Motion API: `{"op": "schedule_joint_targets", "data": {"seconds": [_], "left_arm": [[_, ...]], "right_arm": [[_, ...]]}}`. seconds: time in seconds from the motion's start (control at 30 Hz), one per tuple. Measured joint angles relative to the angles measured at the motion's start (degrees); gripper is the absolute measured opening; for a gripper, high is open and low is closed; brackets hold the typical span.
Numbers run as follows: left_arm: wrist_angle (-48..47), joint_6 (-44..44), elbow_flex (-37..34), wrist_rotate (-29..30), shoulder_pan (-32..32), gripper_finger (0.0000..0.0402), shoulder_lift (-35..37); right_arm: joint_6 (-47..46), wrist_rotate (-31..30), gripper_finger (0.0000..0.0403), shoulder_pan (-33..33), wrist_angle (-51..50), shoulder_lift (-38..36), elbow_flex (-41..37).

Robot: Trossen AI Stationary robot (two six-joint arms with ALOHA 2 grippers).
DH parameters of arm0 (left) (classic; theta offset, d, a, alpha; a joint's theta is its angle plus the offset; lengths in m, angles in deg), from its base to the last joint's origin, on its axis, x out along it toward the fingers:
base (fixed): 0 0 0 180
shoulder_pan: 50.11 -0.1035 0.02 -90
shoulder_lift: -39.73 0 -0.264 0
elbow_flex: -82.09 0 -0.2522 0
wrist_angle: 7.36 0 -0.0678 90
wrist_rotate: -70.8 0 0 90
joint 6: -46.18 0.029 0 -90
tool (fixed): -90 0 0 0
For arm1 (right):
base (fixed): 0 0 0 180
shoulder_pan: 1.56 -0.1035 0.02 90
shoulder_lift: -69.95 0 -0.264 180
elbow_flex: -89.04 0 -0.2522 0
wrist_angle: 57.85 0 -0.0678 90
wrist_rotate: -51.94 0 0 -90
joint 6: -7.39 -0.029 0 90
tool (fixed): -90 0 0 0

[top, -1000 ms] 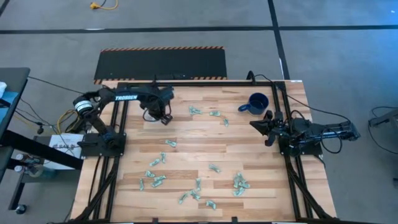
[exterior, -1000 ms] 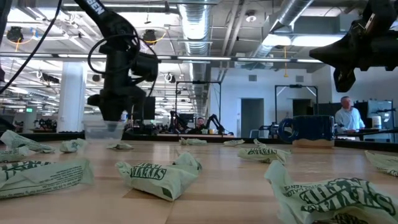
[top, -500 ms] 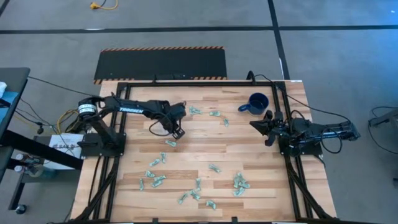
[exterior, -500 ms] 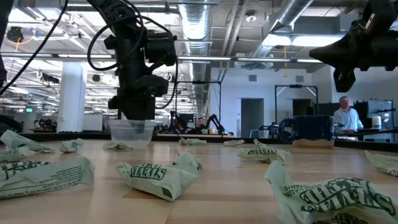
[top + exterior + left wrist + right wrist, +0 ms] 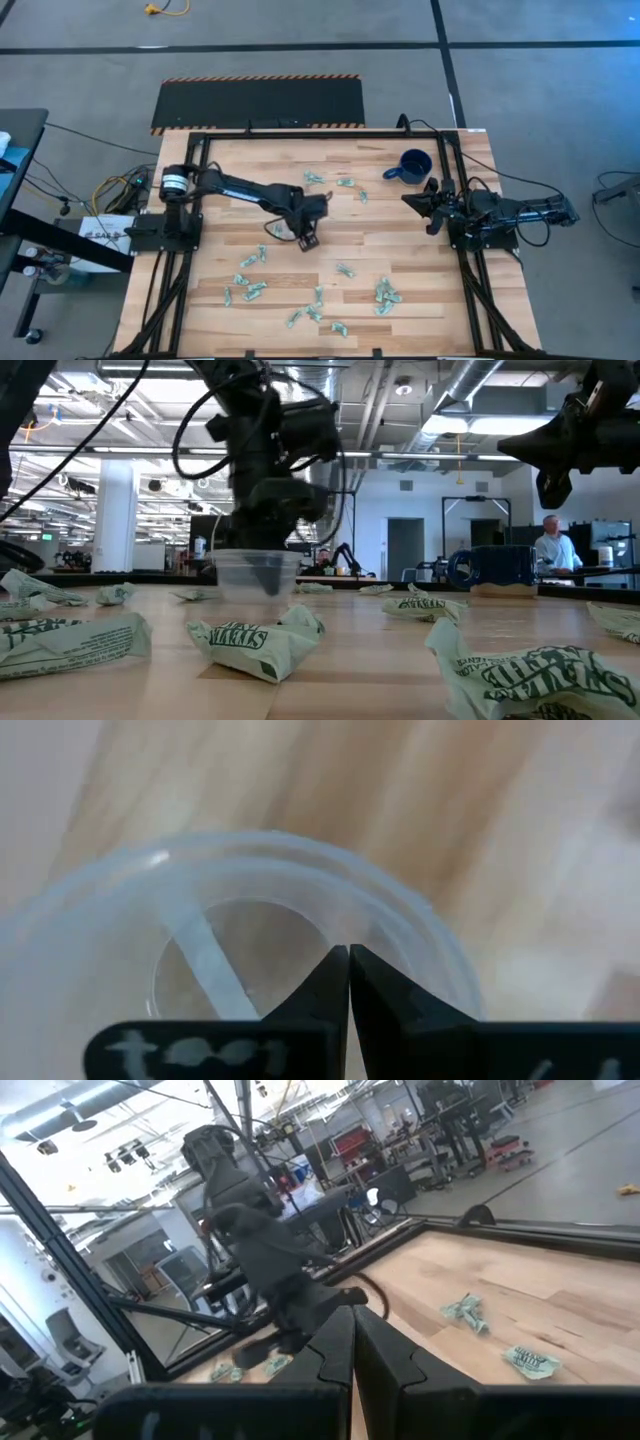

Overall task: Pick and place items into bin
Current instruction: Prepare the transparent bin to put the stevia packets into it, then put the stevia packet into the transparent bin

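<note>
Your table is a pale wood-plank top inside a black frame, and a dark ramp with a striped edge lies on the floor past its far side. The left arm stretches from its base at the left edge out toward the middle of the table. The right arm sits folded at the right edge, raised off the wood. In the low view a person sits in the room beyond the table.

A dark blue mug stands at the far right of the table, just beside the right arm. You have the left gripper near the table's centre, its fingers pinched together inside the bin, a clear plastic cup. In the low view the bin sits level at the table top, but you cannot tell whether it touches the wood. In the left wrist view the bin holds none of the pieces. The right gripper hangs in the air with its fingers closed on nothing.

The items are small green-and-white crinkled wrappers scattered over the table, most of them across the near half. A few lie at the far middle and one lies just left of the left gripper.
</note>
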Motion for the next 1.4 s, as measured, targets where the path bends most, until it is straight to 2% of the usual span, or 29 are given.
{"op": "schedule_joint_targets", "data": {"seconds": [0.23,0.5,0.8,1.07,1.27,1.4], "left_arm": [[0.40,0.68,7.07,0.08,3.55,0.0002,-3.42],[-1.01,5.08,10.32,0.69,4.23,0.0002,-6.49],[-11.83,7.81,15.64,13.99,4.23,0.0002,-6.45],[-21.26,9.08,19.63,21.50,4.28,0.0002,-4.03],[-26.66,6.10,19.03,28.62,5.21,0.0002,3.60],[-27.54,2.76,15.95,33.87,7.32,0.0002,11.49]], "right_arm": [[-0.44,0.04,0.0000,-0.02,-0.20,0.00,-0.01],[-0.46,0.07,0.0000,-0.02,-0.20,0.00,-0.01],[-0.46,0.07,0.0000,-0.02,-0.20,0.00,0.01],[-0.46,0.07,0.0000,-0.02,-0.18,0.00,0.01],[-0.54,0.07,0.0000,-0.02,0.09,-0.04,0.01],[-3.12,0.47,0.0000,-0.02,0.16,-0.04,0.18]]}}
